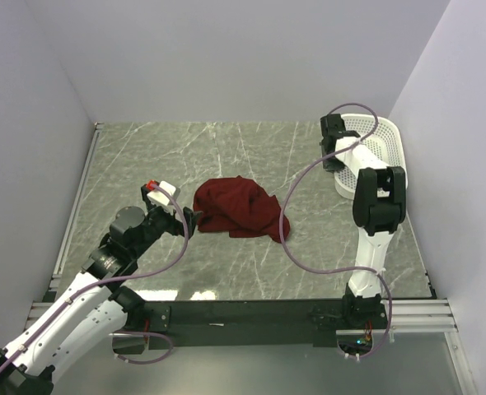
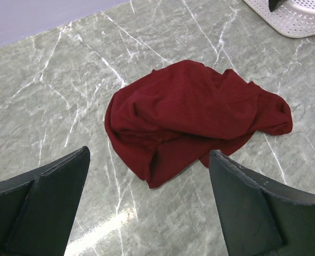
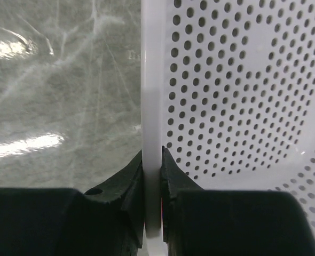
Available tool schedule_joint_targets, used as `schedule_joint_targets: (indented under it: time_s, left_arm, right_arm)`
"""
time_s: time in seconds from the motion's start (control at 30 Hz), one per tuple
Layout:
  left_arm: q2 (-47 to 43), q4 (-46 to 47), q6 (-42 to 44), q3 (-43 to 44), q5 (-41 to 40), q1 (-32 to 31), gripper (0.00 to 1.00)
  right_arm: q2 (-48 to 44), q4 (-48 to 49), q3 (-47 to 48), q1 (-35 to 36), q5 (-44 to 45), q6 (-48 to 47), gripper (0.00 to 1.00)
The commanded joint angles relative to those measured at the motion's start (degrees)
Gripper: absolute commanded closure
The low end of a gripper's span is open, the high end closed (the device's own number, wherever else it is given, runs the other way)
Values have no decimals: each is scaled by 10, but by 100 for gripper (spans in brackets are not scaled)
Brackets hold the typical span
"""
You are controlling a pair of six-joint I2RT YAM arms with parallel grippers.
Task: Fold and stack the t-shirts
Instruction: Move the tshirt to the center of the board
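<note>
A dark red t-shirt [image 1: 239,207] lies crumpled in a heap on the marble table, in the middle of the top view. My left gripper [image 1: 188,219] hovers just left of the heap and is open. In the left wrist view the t-shirt [image 2: 195,112] lies ahead of the wide-apart fingers of the left gripper [image 2: 149,152], whose jaws hold nothing. At the back right, my right gripper [image 1: 335,158] sits at the left rim of the white mesh basket [image 1: 385,140]. The right wrist view shows the right gripper [image 3: 152,152] shut on the basket's rim [image 3: 151,80], one finger inside, one outside.
The basket [image 2: 301,21] stands in the back right corner against the right wall. White walls close the table in on the left, back and right. A metal rail [image 1: 78,193] runs along the left edge. Purple cables loop from both arms over the table.
</note>
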Motion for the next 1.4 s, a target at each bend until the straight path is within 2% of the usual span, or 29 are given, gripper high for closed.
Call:
schedule_joint_targets:
  time_s: [0.0,0.13,0.23,0.37,0.63,0.83,0.93,1.0,1.07,1.17,1.3,1.37]
  left_arm:
    - [-5,17,11,18,8,0,1]
    - [-5,16,11,17,8,0,1]
    - [-4,17,12,16,8,0,1]
    - [2,16,13,17,8,0,1]
    - [13,15,13,17,8,0,0]
    - [17,16,14,16,8,0,1]
    - [12,17,15,15,17,0,1]
    - [10,20,15,14,19,0,1]
    - [6,23,14,11,19,0,0]
    - [6,31,10,10,15,0,1]
    - [16,42,-6,8,15,1,1]
    - [31,40,-9,14,35,1,1]
  right_arm:
    - [-24,8,-19,-6,40,-75,100]
    - [-3,16,7,-18,50,-111,100]
    - [20,-1,51,-25,13,-146,100]
    - [38,21,62,-26,18,-183,100]
    - [83,28,119,-33,42,-177,99]
    - [116,1,184,-38,36,-155,85]
    - [103,-3,181,-39,29,-152,69]
    - [83,5,149,-39,25,-153,54]
    - [38,30,97,-39,21,-159,45]
    - [-34,57,40,-40,10,-165,39]
    - [-136,57,-15,-39,-66,-180,35]
    - [-212,56,-42,-38,-157,-196,33]
